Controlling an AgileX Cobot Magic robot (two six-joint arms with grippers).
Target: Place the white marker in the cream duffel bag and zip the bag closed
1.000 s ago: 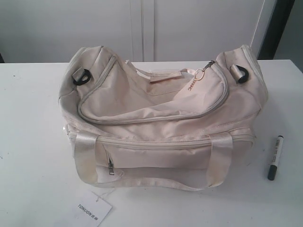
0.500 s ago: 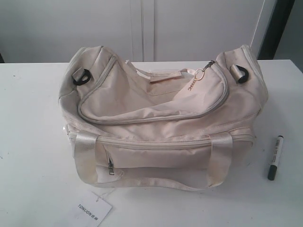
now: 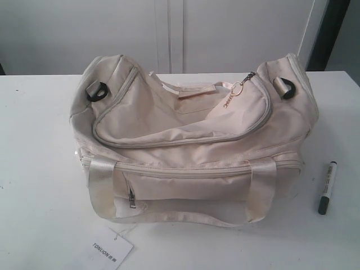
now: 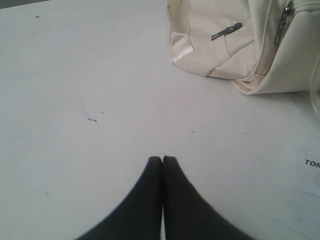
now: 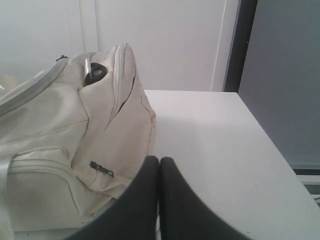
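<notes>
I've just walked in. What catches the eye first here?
A large cream duffel bag slumps in the middle of the white table. A white marker with a dark cap lies alone to its right, and a white paper tag rests in front of the bag.

White table (image 3: 34,169), pale panelled wall (image 3: 225,34) behind, dark upright strip (image 3: 329,28)

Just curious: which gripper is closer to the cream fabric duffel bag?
Right. The right gripper is nearer the cream fabric duffel bag, but still well off from it; the left gripper stands off across white table.
</notes>
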